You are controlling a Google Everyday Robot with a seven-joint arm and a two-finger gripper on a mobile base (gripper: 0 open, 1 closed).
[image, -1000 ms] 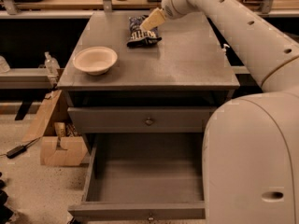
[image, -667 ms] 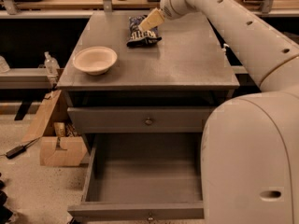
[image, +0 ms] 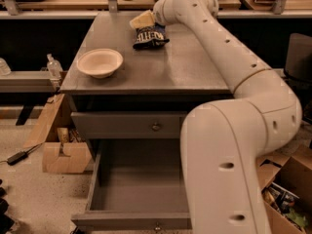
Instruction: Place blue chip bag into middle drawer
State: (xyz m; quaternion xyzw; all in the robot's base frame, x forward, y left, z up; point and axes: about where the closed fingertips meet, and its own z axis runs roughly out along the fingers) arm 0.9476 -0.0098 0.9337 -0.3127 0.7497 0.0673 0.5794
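The robot is working on the first step of the task, the picking up of the blue chip bag (image: 150,37). The bag is lying on the grey tabletop (image: 190,69), near the far edge and well apart from the beige bowl (image: 100,62), which is sitting nearer the left front corner. The gripper (image: 142,20) is reaching over the far side of the tabletop and is still well above the bag, not yet touching it; the bag is spreading toward the camera, below and to the right of the gripper. I cannot tell whether the gripper is clenched or open, because the wrist is hiding the fingers.

The middle drawer (image: 139,186) is standing pulled out below the closed upper drawer front (image: 122,126), and its flat bottom is showing bare, so the opening seems to be ready.

In my judgement the next move is calling for a sure hold on the bag's edge, then a lift clear of the tabletop. After this the long arm (image: 222,45) is needing to carry the bag forward past the front edge and down into the open drawer.
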